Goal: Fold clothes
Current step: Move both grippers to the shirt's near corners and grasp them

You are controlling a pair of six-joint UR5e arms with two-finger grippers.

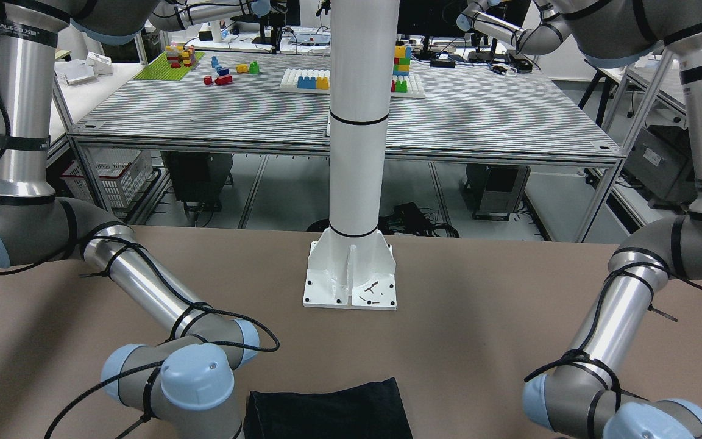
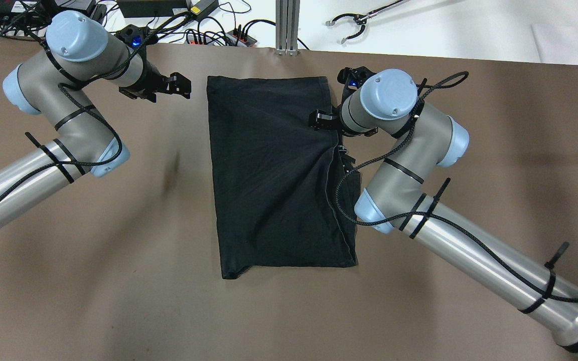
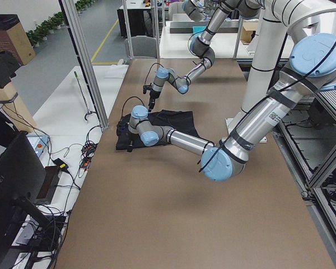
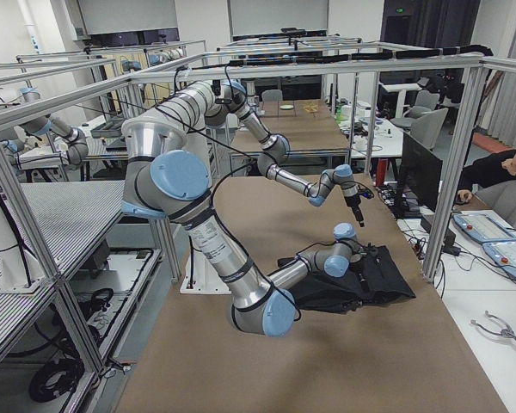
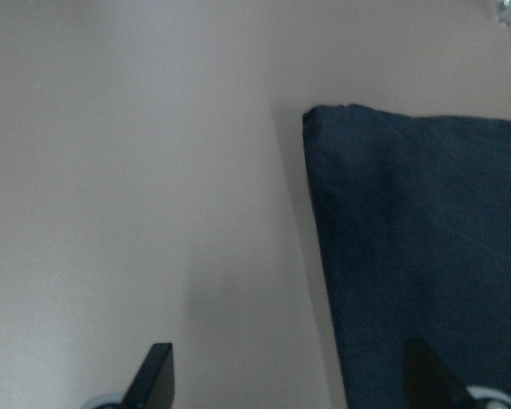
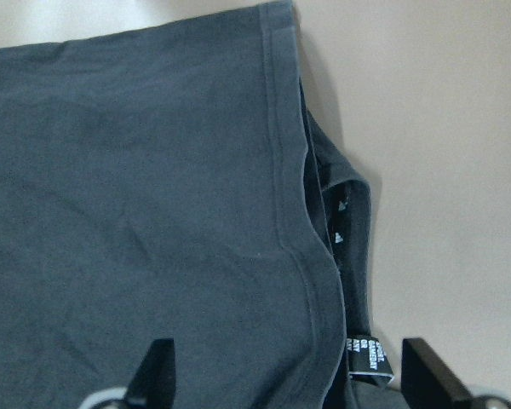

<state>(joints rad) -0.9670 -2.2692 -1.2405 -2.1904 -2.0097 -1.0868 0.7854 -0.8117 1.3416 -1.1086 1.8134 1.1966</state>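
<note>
If closed on top hem layer alone, could drag clothes askew. Noted right gripper and left gripper wide apart, empty.

Plain black clothes on a plain brown table; white pillar

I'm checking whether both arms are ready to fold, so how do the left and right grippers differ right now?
The left gripper hangs beside the cloth's far left corner, mostly over bare table; the right gripper is over the cloth's right hem. The left gripper's wrist view shows one plain cloth edge; the right gripper's shows layered hems and a label. Both are open, and neither holds the cloth.
</note>
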